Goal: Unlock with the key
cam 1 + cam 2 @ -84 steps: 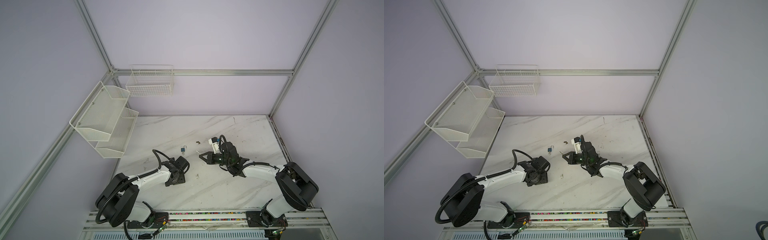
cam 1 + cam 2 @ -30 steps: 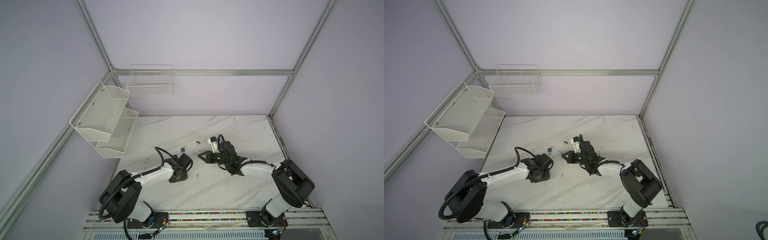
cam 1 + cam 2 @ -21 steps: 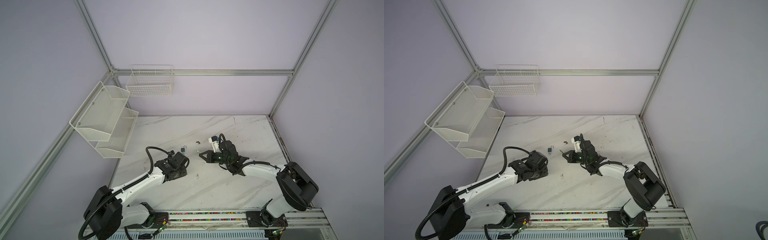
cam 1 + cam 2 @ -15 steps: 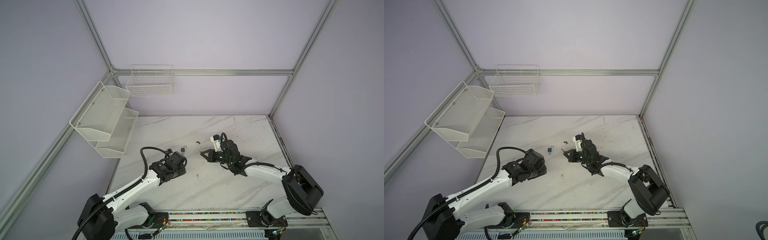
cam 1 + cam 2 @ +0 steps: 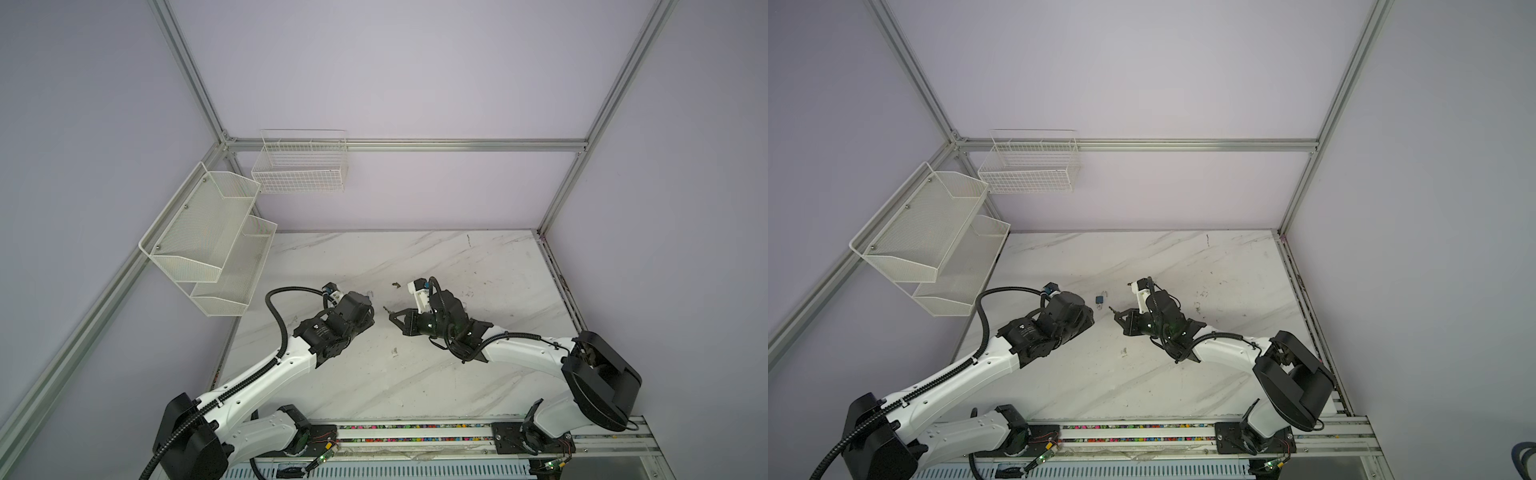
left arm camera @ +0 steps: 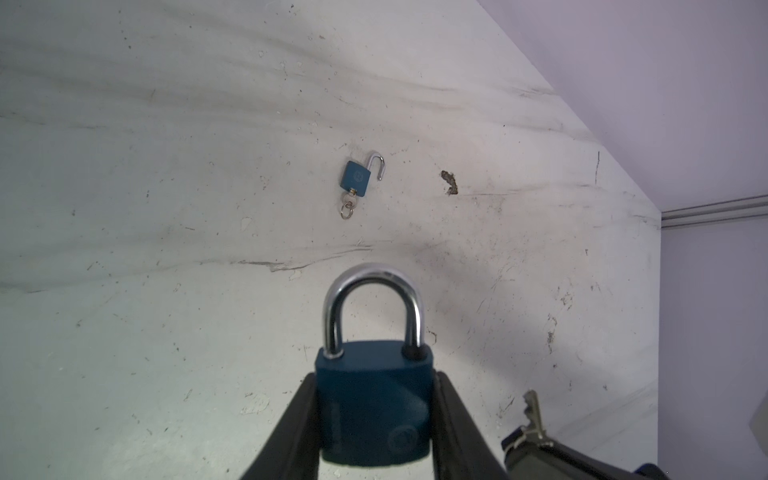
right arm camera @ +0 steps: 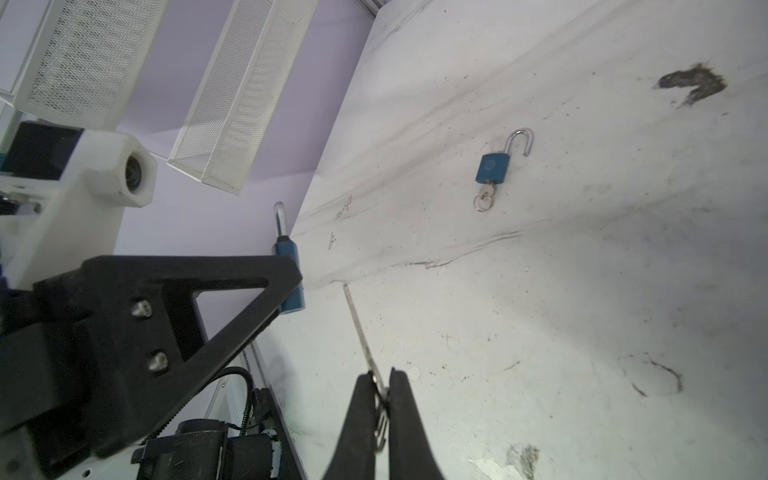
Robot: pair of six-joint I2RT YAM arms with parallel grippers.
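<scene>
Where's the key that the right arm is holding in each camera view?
In a top view: key juts from the right fingers.
In a top view: key again at their tips.
Left wrist: key beside the gripped padlock.
Right wrist: key between the shut fingers.
Landmark in three views: the open padlock.

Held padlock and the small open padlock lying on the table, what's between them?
Only bare, scuffed table separates the held padlock from the small open padlock; the left wrist view shows that stretch.
</scene>
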